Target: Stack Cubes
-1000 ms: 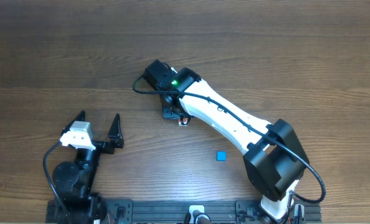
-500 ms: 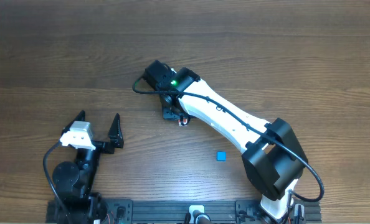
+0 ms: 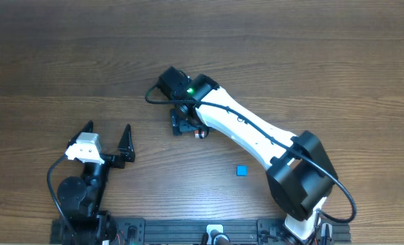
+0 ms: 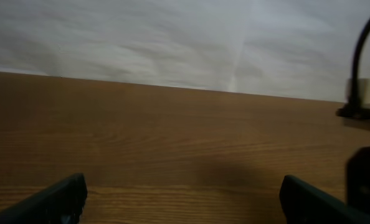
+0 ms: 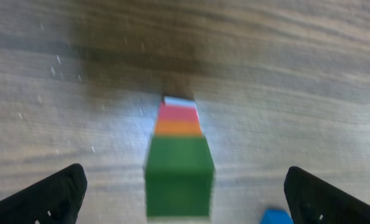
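The right claw [image 5: 185,174] hangs spread wide over a stack of small cubes on the brown wooden desk [image 3: 311,61]. A green cube [image 5: 177,180] tops an orange cube [image 5: 178,128] and a red cube [image 5: 177,112], with perhaps a pale cube [image 5: 179,100] lowest. A small blue cube [image 3: 241,170] lies well apart from the stack. The left claw [image 3: 107,126] sits wide open near its base.

I saw the table [image 3: 86,54] as brown wood-grain, smooth with a faint sheen. The green cube [image 5: 177,177] and blue cube [image 3: 241,171] looked like smooth matt plastic. The right arm's white shell [image 3: 246,136] looked glossy plastic.
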Controlling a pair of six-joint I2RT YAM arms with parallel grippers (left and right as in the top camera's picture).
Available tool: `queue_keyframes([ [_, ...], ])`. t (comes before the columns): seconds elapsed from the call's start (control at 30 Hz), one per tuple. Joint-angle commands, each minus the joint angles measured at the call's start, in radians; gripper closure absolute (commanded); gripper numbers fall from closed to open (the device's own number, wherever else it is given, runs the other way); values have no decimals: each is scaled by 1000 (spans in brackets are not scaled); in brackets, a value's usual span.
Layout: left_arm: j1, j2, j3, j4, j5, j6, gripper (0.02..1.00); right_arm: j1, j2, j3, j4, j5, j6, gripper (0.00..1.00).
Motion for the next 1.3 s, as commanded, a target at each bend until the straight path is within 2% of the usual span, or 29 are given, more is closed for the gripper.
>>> queue_keyframes([
  [0.03, 6, -6, -5, 0, 13, 18, 18, 25, -142, -31, -17, -1, -44, 9],
  [0.17, 6, -6, -5, 0, 13, 18, 18, 27, -248, -138, -14, -2, -42, 9],
  [0.37, 6, -6, -5, 0, 13, 18, 18, 26, -438, -395, 46, -10, 43, 9],
  [0.5, 6, -6, -5, 0, 13, 18, 18, 25, -548, -620, 122, -10, 154, 9],
  [0.6, 6, -6, -5, 0, 13, 18, 18, 24, -566, -726, 188, -20, 192, 9],
  [0.73, 6, -6, -5, 0, 13, 18, 18, 10, -565, -813, 275, -54, 191, 7],
  [1.13, 6, -6, -5, 0, 13, 18, 18, -29, -552, -896, 389, -24, 163, 25],
  [1.3, 6, -6, -5, 0, 13, 18, 18, -35, -538, -903, 395, -19, 145, 161],
])
